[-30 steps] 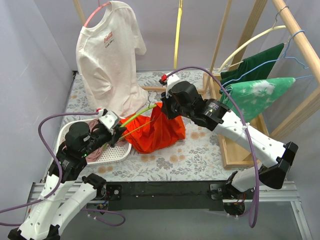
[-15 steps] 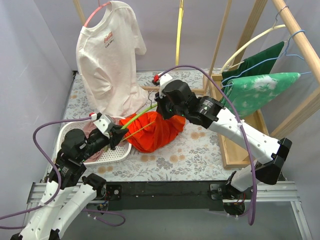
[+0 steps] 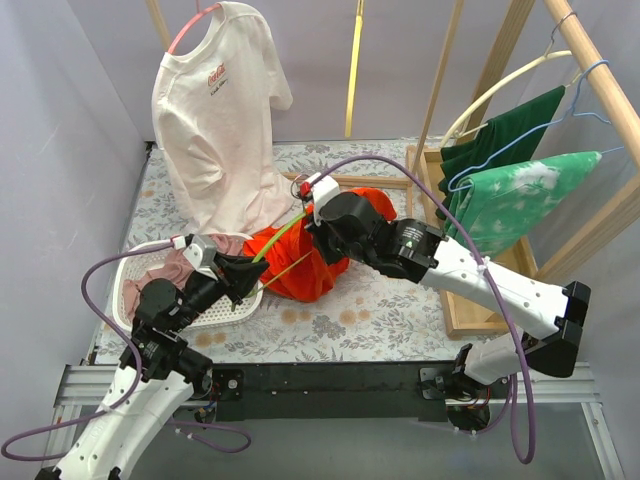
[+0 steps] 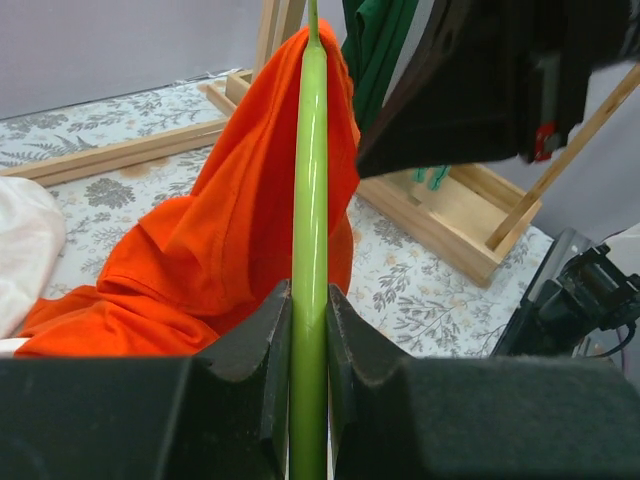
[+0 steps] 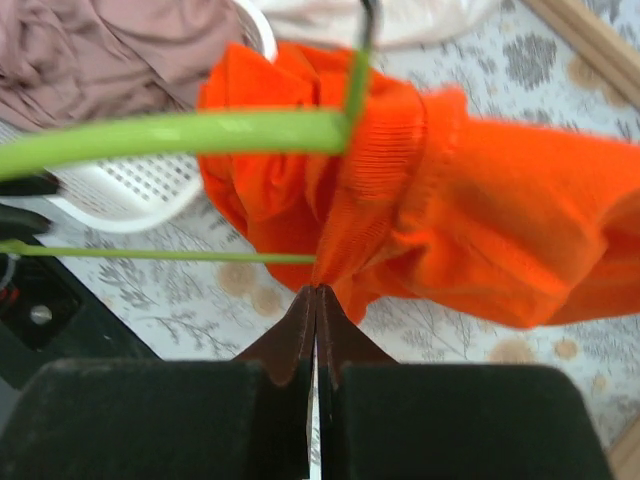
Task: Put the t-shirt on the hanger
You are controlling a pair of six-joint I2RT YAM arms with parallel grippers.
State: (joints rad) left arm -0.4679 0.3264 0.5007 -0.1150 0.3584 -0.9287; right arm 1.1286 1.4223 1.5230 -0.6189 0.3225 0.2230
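The t-shirt (image 3: 300, 265) has shifted left along the hanger (image 3: 280, 232), pinched between right fingers (image 5: 302, 335); left fingers (image 4: 275, 340) clamp the hanger.

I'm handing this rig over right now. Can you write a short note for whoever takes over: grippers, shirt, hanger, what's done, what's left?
Left gripper: shut on one arm of the thin lime-green plastic hanger.
Right gripper: shut, pinching a fold of the plain orange-red cloth t-shirt.
Position: the t-shirt is bunched and draped over the hanger's far end, its lower part on the floral table beside the white mesh basket.
Done: both things are gripped and the cloth is partly over the hanger.
Left: get both shoulders seated on the hanger. Whether it has entered the neck opening cannot be told.
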